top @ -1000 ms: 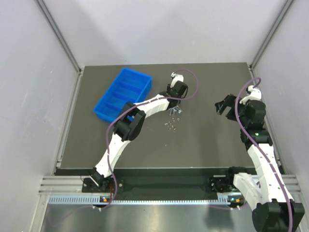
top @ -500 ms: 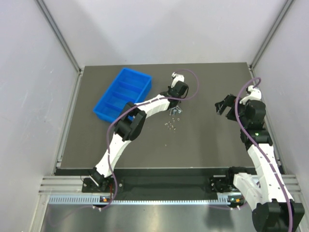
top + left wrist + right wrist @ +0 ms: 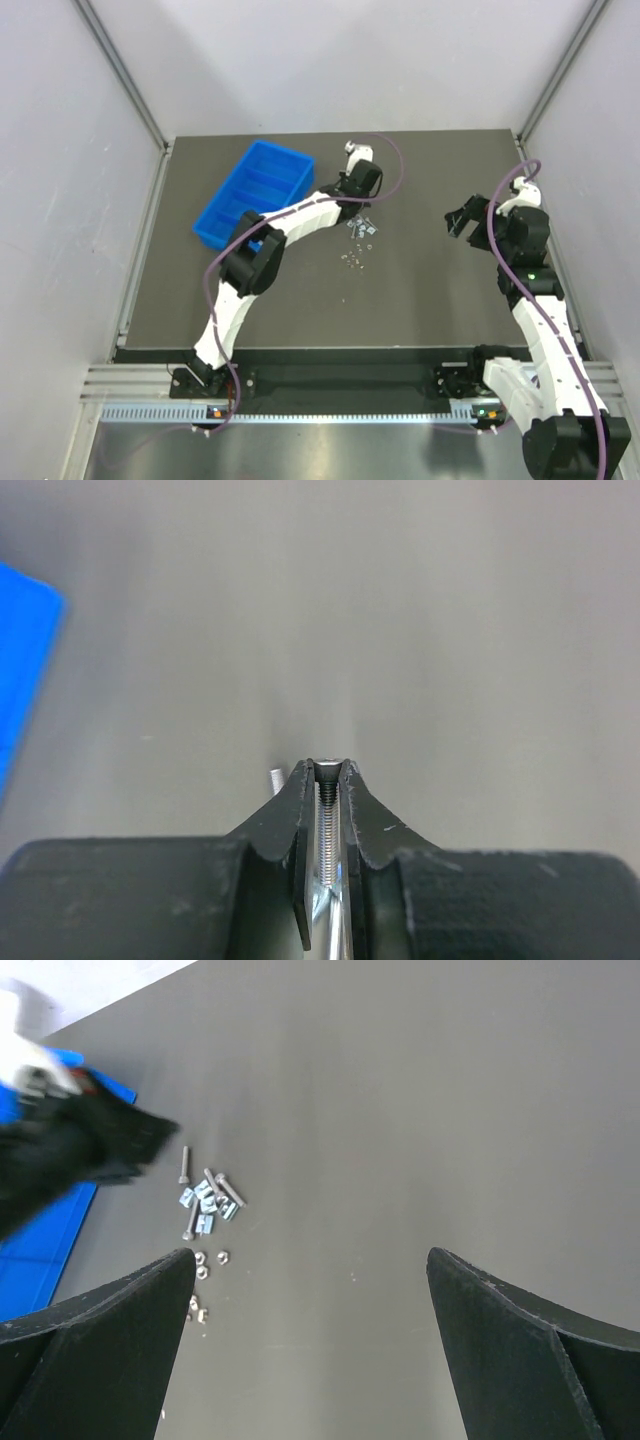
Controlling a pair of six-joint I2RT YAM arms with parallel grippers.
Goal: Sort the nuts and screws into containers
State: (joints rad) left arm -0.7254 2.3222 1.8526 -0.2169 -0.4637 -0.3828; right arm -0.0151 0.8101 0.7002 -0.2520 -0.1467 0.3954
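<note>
Left gripper (image 3: 328, 772) pinching one screw (image 3: 327, 815); carry step, likely. Next: swing to tray (image 3: 225, 187) toward worktop's far-left corner, release. Right gripper (image 3: 308, 1256) wide.

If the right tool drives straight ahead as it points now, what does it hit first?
Probably bare table: the open right tool aims past the screws, which lie off its line.

Pale walls (image 3: 60, 200) flank a dark grey table (image 3: 420, 300) with a metal rail (image 3: 130, 382) along its near edge.

Dark table (image 3: 430, 290): blue tray (image 3: 224, 190), loose screws (image 3: 362, 226), nuts (image 3: 352, 260).
</note>
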